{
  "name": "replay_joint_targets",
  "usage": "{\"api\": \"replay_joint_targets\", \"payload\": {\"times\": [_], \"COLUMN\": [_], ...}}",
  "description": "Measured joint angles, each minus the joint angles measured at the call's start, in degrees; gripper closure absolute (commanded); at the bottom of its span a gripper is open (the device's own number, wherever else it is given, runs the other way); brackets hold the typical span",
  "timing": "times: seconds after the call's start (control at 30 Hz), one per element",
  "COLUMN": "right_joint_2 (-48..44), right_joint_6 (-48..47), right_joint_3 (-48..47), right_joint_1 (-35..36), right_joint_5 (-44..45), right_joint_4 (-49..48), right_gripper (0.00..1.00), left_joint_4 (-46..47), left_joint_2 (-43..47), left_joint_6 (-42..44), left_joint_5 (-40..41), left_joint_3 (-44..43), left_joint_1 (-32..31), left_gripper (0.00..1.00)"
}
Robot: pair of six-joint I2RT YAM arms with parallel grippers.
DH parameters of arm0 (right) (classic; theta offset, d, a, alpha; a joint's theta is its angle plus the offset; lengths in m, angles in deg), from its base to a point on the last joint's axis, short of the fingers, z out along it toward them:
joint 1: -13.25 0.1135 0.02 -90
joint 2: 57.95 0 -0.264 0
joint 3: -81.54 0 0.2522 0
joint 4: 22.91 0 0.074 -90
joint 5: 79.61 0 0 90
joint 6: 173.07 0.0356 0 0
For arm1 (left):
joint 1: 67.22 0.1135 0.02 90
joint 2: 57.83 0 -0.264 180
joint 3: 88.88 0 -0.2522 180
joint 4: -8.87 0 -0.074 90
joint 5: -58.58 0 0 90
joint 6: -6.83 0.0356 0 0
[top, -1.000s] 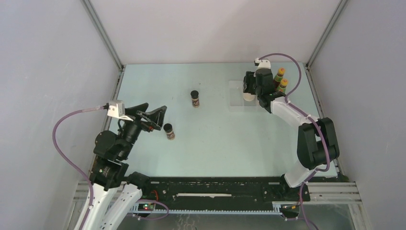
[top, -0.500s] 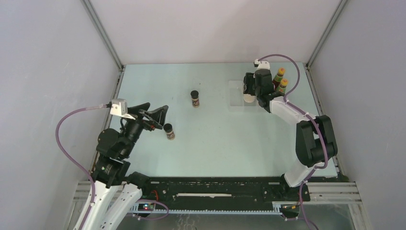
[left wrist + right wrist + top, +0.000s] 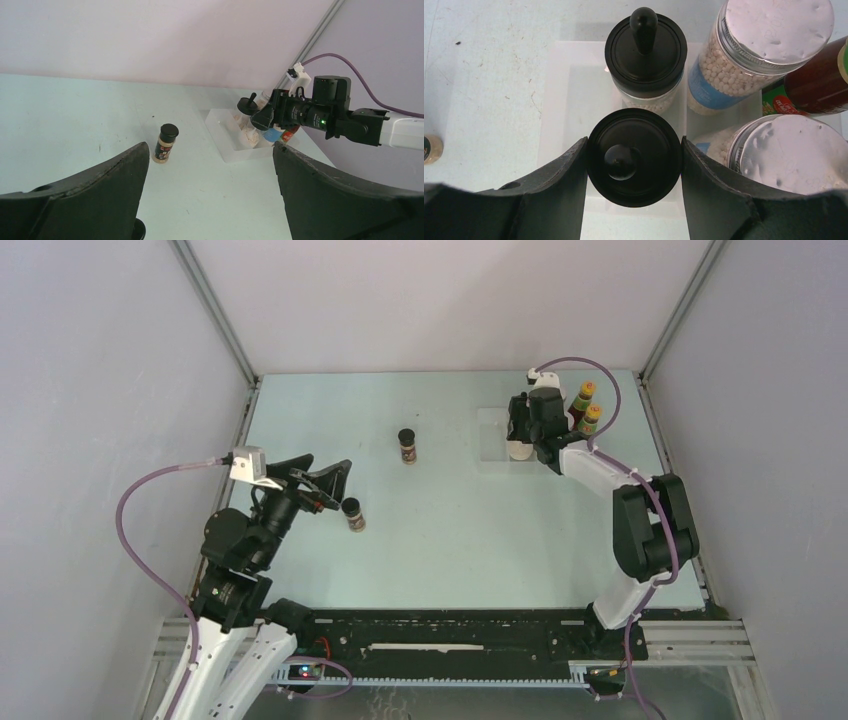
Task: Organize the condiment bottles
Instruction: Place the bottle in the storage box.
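My right gripper (image 3: 634,145) is shut on the lid of a black-lidded pale jar (image 3: 634,170) standing in the clear tray (image 3: 559,100). A second black-lidded jar (image 3: 645,55) stands just beyond it. Two grey-lidded blue-labelled jars (image 3: 774,30) (image 3: 789,150) and a red sauce bottle (image 3: 819,82) are to its right. Both yellow-capped red bottles (image 3: 583,397) (image 3: 591,418) stand at the tray's right. Two tiny dark jars stand on the table: one (image 3: 407,446) mid-table, one (image 3: 352,513) beside my left gripper (image 3: 333,487). That gripper is open and empty.
The tray (image 3: 495,435) sits at the far right of the pale green table. Grey walls with metal corner posts close in the table on three sides. In the left wrist view the mid-table jar (image 3: 165,143) stands left of the tray (image 3: 225,135).
The left arm has barely moved. The right arm has come down a little over the tray, still gripping the jar.
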Motion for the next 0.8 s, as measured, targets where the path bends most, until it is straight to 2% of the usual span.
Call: {"api": "replay_joint_targets", "payload": {"times": [0.73,0.8], "right_joint_2": [1.9,1.9], "right_joint_6": [0.5,0.7], "right_joint_3": [0.0,0.0], "right_joint_1": [-0.3,-0.3], "right_joint_5": [0.0,0.1], "right_joint_4": [-0.4,-0.4], "right_gripper": [1.00,0.90], "left_joint_4": [0.1,0.1], "left_joint_2": [0.3,0.3], "left_joint_6": [0.0,0.0], "left_joint_5": [0.0,0.0], "left_joint_3": [0.8,0.8], "left_joint_1": [0.0,0.0], "left_gripper": [0.02,0.02]}}
